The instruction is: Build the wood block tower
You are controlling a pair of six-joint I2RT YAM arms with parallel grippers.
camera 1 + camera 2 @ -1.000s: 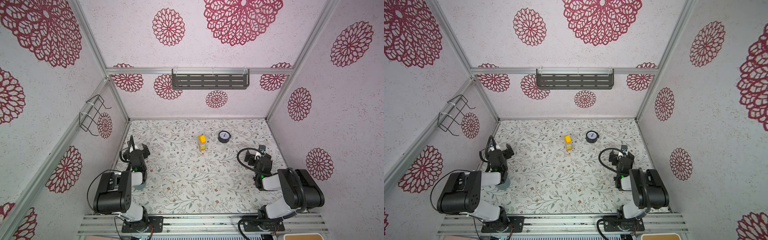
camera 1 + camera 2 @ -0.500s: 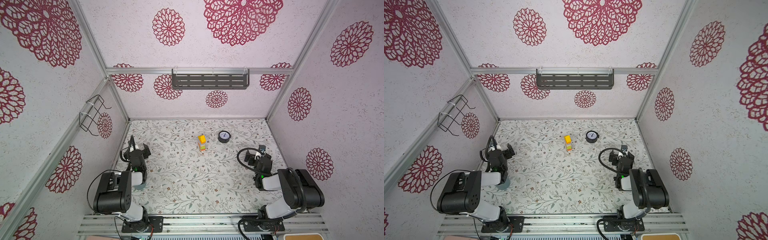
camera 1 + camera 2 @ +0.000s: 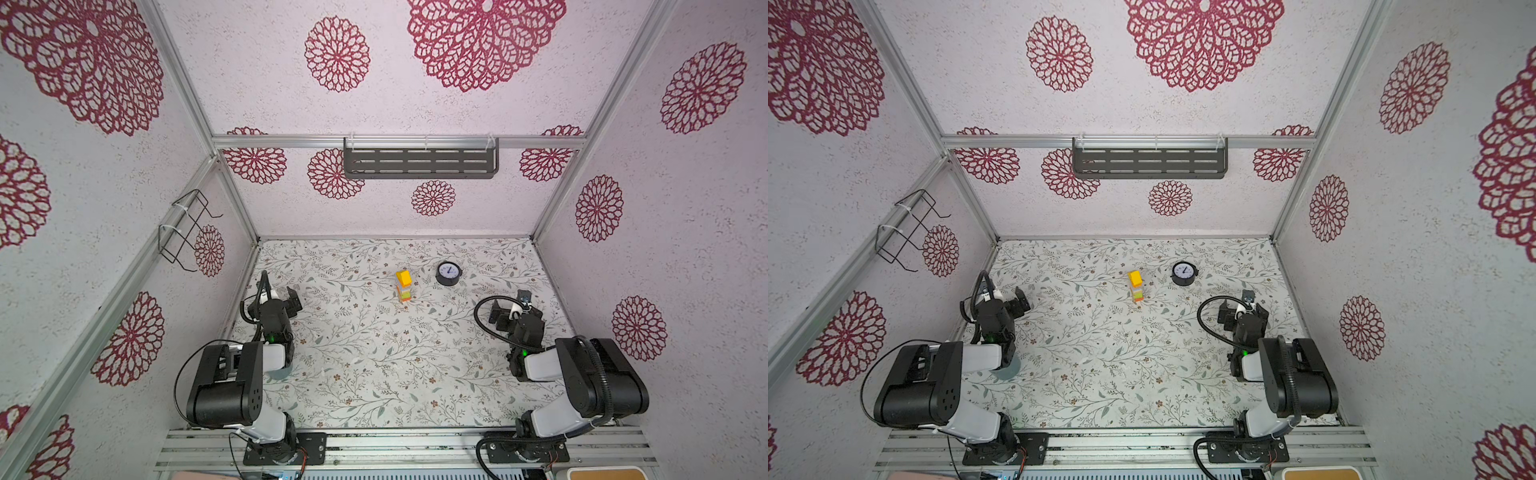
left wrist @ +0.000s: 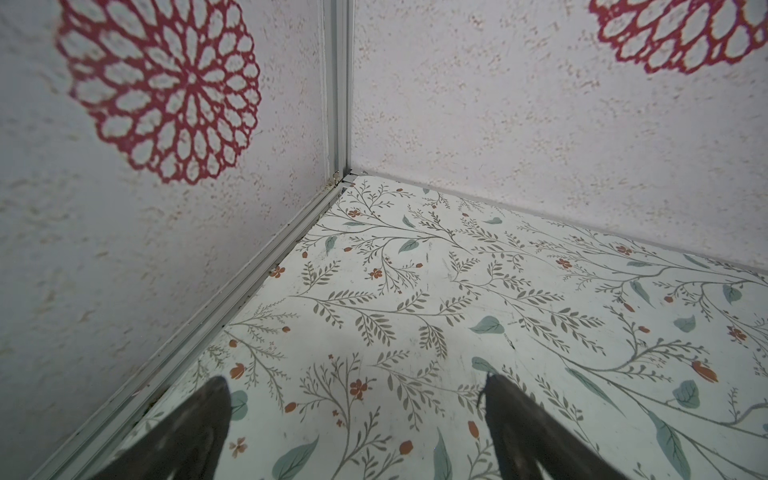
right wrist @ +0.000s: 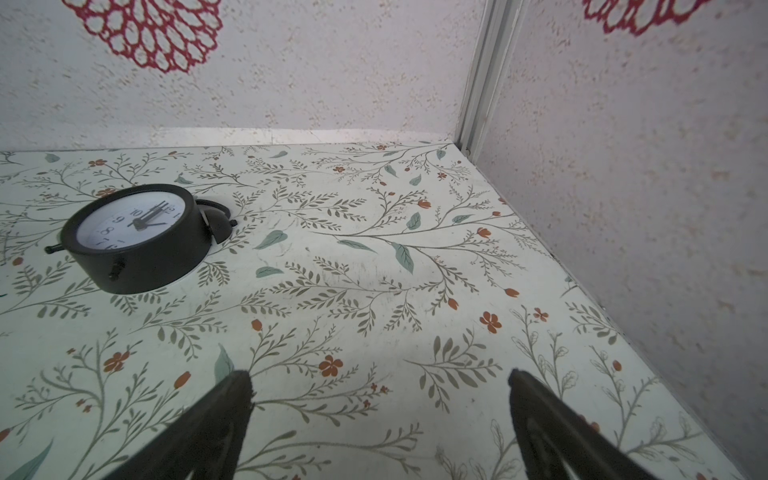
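The tower (image 3: 404, 286) (image 3: 1136, 286) stands in both top views in the far middle of the floral table, a narrow column of wood blocks with a yellow piece on top and green and orange ones below. My left gripper (image 3: 281, 296) (image 4: 355, 384) is open and empty near the left wall, well apart from the tower. Over by the right wall my right gripper (image 3: 512, 303) (image 5: 380, 380) is also open, holding nothing. Neither wrist view shows the tower.
A round black clock (image 3: 448, 273) (image 3: 1184, 273) (image 5: 137, 237) lies face up right of the tower. The enclosure walls close in on three sides. A grey shelf (image 3: 420, 158) hangs on the back wall, a wire rack (image 3: 185, 228) on the left wall.
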